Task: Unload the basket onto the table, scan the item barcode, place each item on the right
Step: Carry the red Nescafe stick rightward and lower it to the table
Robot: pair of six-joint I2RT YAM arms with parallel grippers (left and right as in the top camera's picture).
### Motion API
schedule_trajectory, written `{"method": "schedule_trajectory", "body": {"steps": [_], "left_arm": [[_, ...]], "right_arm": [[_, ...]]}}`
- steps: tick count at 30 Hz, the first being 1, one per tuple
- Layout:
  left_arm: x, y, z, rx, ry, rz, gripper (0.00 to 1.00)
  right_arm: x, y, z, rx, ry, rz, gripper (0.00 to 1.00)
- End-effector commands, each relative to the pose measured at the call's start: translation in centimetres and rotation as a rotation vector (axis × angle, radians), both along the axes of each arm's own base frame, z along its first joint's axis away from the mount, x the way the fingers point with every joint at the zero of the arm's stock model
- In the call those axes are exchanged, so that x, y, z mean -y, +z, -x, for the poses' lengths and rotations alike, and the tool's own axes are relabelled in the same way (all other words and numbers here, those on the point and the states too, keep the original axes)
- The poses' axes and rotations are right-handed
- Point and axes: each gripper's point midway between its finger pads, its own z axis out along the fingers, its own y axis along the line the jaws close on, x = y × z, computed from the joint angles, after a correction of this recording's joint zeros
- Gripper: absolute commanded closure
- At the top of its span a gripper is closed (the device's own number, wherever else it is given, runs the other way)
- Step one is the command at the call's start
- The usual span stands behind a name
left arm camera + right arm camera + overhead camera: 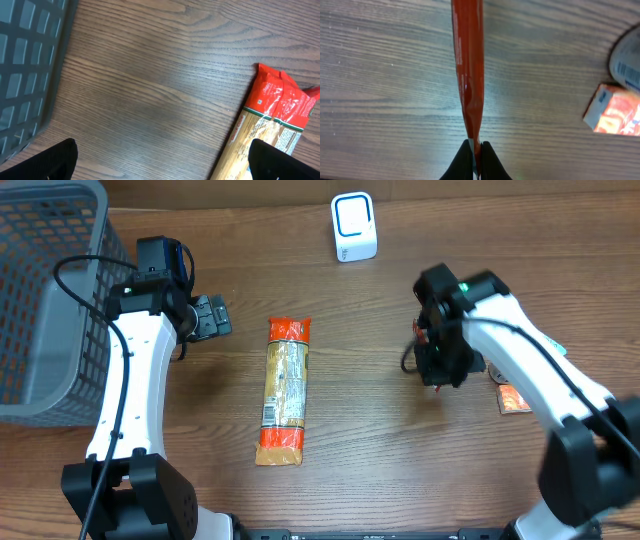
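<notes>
Thin red flat packet (469,65), seen edge-on, is pinched at its near end by the right gripper (476,152), jaws pressed tight on it; it extends straight out from the fingertips, on the right half of the wooden table (380,450). Small orange carton (514,398) lies just right of it. White scanner with blue-framed window (354,226) stands far centre. Long clear pasta bag with orange-red ends (285,390) lies mid-table. Left gripper (212,317), jaws spread wide and holding nothing, sits left of the bag's far end, beside the grey mesh basket (40,300).
</notes>
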Motion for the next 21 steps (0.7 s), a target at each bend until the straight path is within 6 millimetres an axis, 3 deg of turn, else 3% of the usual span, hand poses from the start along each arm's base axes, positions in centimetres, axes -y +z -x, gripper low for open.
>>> {"method": "schedule_trajectory", "body": {"steps": [1, 5, 9, 16, 17, 19, 21], "left_arm": [[0.2, -0.2, 0.1, -0.008, -0.013, -0.007, 0.00], [0.2, -0.2, 0.1, -0.008, -0.013, -0.007, 0.00], [0.2, -0.2, 0.1, -0.008, -0.013, -0.007, 0.00], [0.2, -0.2, 0.1, -0.008, -0.013, -0.007, 0.00], [0.2, -0.2, 0.1, -0.008, -0.013, -0.007, 0.00], [0.2, -0.2, 0.1, -0.008, -0.013, -0.007, 0.00], [0.2, -0.2, 0.1, -0.009, -0.014, -0.007, 0.00]], "right_arm": [[0.6, 0.8, 1.4, 0.050, -0.034, -0.010, 0.96], [1.6, -0.4, 2.9, 0.015, -0.080, 0.027, 0.96], [2.9, -2.7, 3.2, 0.032, -0.161, 0.094, 0.96], [3.2, -6.0, 3.5, 0.059, -0.180, 0.090, 0.96], [3.2, -6.2, 3.6, 0.060, -0.180, 0.090, 0.94], [3.2, -6.2, 3.6, 0.060, -0.180, 0.090, 0.77], [3.3, -6.2, 3.5, 0.065, -0.179, 0.093, 0.76]]}}
